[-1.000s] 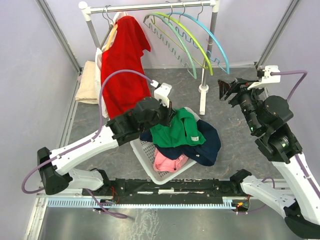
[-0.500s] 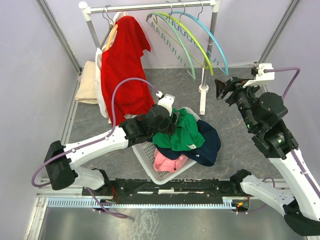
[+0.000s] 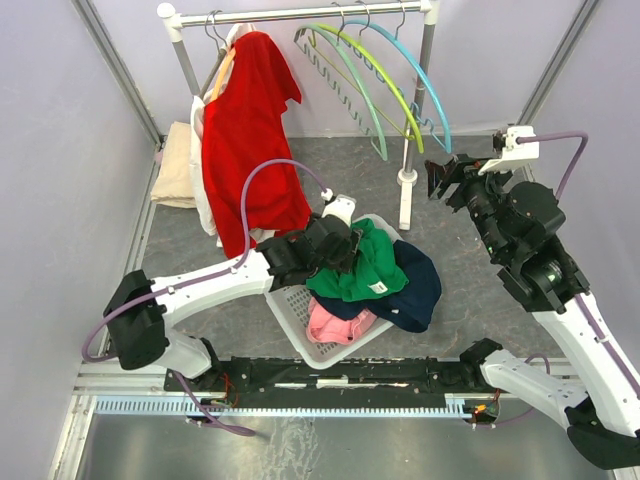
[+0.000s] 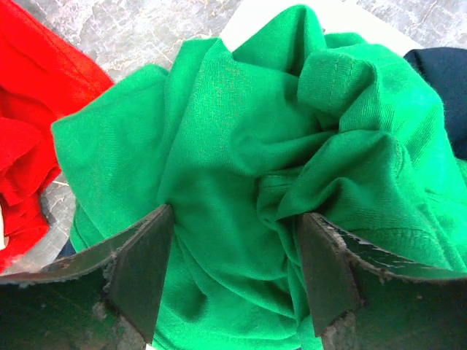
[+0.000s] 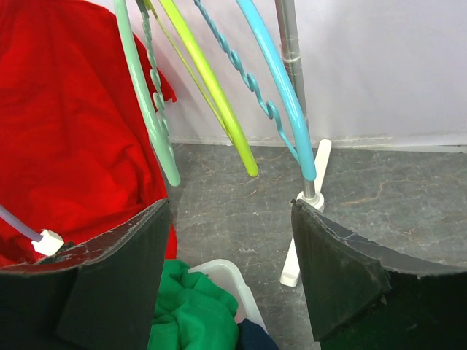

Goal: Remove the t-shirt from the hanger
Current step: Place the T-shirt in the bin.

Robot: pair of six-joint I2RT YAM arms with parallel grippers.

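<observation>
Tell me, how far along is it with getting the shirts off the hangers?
Done: a green t-shirt lies on the pile in the white basket, and three hangers hang bare. In hand: the left end effector is open right over it, gripping nothing. Left: the red t-shirt hangs on its hanger; the right end effector is open and empty.

Green t-shirt off its hanger, red t-shirt hanging on the rail.
The green t-shirt [image 3: 362,262] [image 4: 241,168] lies crumpled and deeply creased on top of the clothes heaped in the white basket [image 3: 290,300], a small white label showing at its lower edge. The red t-shirt [image 3: 250,140] [image 5: 66,124] hangs full length from a wooden hanger [image 3: 222,68] at the left end of the rail [image 3: 300,14]. To its right a mint hanger [image 5: 166,164], a yellow-green hanger [image 5: 244,160] and a blue hanger [image 5: 290,109] hang bare.
</observation>
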